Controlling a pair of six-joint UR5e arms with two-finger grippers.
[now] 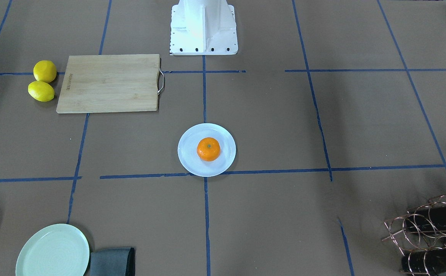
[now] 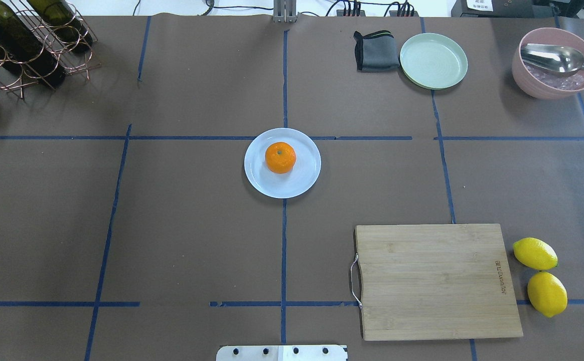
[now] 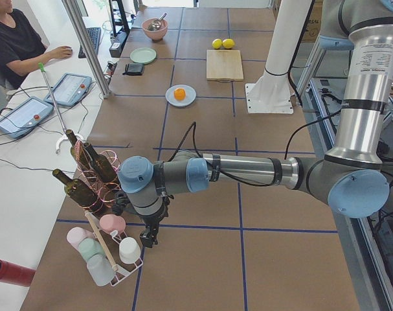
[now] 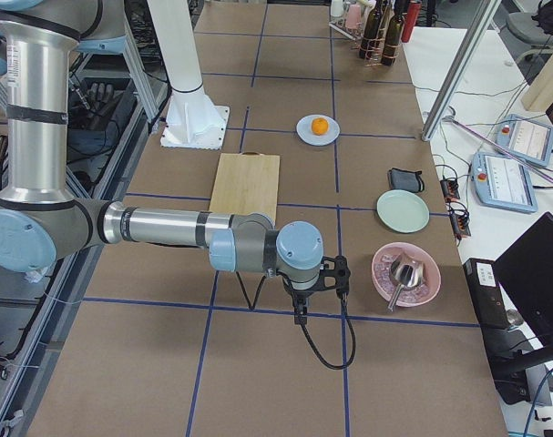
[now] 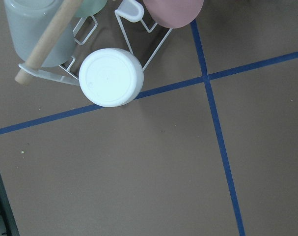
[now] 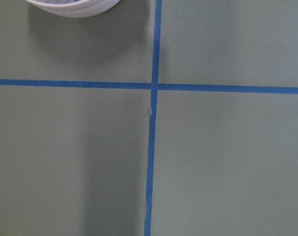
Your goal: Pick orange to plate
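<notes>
Overhead view, nearest the robot: a wooden cutting board (image 2: 435, 281) with two lemons (image 2: 535, 253) just beside its right edge, on the brown table (image 2: 196, 240). At mid-table the orange (image 2: 280, 157) sits on the pale bluish-white plate (image 2: 302, 183), stem dot upward, slightly off-centre. Farthest back are a grey cloth (image 2: 375, 51) touching a mint-green plate (image 2: 433, 60), a pink bowl (image 2: 538, 82) holding a metal spoon (image 2: 553, 57), and a wire bottle rack (image 2: 26, 50). The front-facing view lacks the bowl. Neither fixed view shows an arm. Only the side views do: the left claw (image 3: 149, 236) hangs beside a cup rack (image 3: 109, 253), and the right claw (image 4: 298, 309) hangs over a tape crossing, both well apart from the orange. Both claws are spread wide open. The wrist views show only table, tape, cups and a bowl rim.
</notes>
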